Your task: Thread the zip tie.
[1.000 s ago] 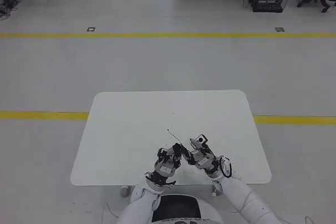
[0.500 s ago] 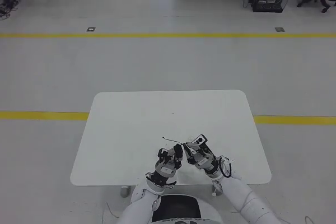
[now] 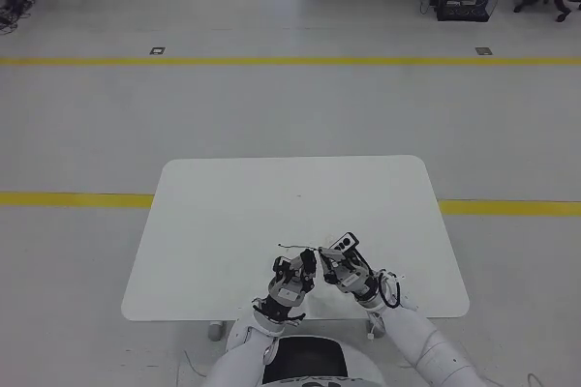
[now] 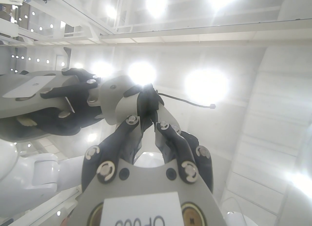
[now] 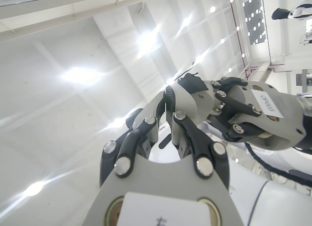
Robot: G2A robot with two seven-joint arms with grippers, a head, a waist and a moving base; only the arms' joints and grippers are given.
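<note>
The zip tie (image 4: 185,101) is in the air above the near part of the table (image 3: 223,213). It is pinched between the fingers of your left gripper (image 4: 147,107), and the free length curves out to a small blocky end (image 4: 212,106), probably the head. Your right gripper (image 5: 165,105) is tip to tip with the left, fingers pressed together; you cannot tell from here whether they catch the strap. Nothing holds that blocky end, so securing it looks like the step in hand. Hold the left pinch firm, take the end with the right, then bend the strap round slowly so the tail meets the slot squarely.
</note>
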